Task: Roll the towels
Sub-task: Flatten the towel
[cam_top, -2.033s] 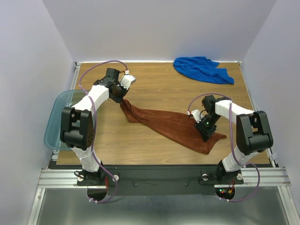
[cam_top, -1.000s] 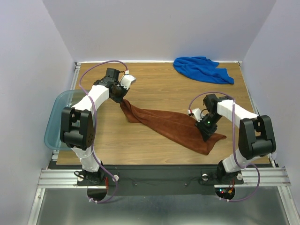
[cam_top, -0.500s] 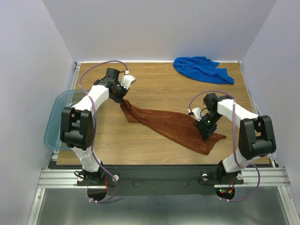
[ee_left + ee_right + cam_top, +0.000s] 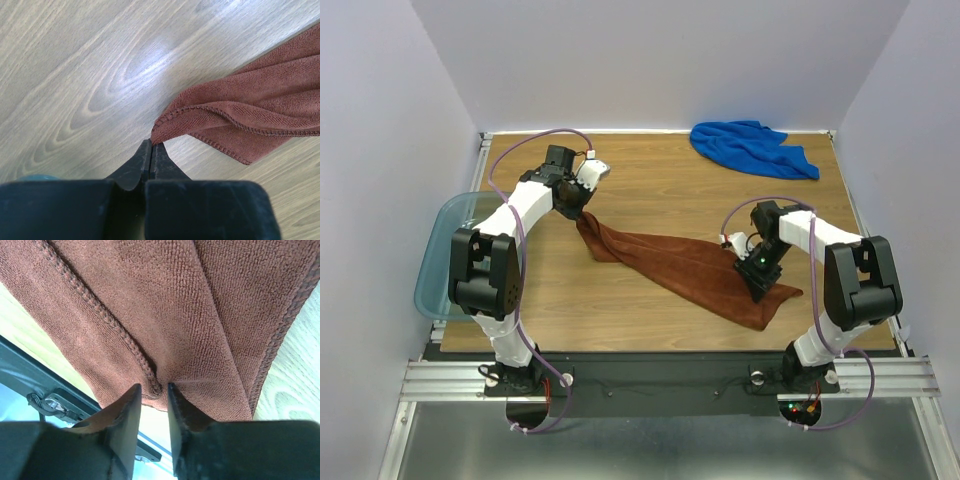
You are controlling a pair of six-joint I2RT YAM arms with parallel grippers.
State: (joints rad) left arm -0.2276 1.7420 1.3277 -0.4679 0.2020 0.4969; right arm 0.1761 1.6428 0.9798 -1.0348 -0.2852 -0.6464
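Rust-brown towel (image 4: 670, 262) lies stretched diagonally across the table (image 4: 650, 190), flat and unrolled. Left gripper (image 4: 151, 144) is clamped tight on its far-left corner. Right gripper (image 4: 153, 386) stands narrow astride a hem ridge at the near-right end; a firm grip cannot be confirmed. Blue towel (image 4: 752, 147) sits crumpled at the far right, apart from both arms. Rolling not begun — both towels outstanding.

The left gripper (image 4: 151, 150) is pinched tight on one corner of the brown towel (image 4: 250, 115). From there the towel trails off to the right across the pale wooden table (image 4: 100, 75).
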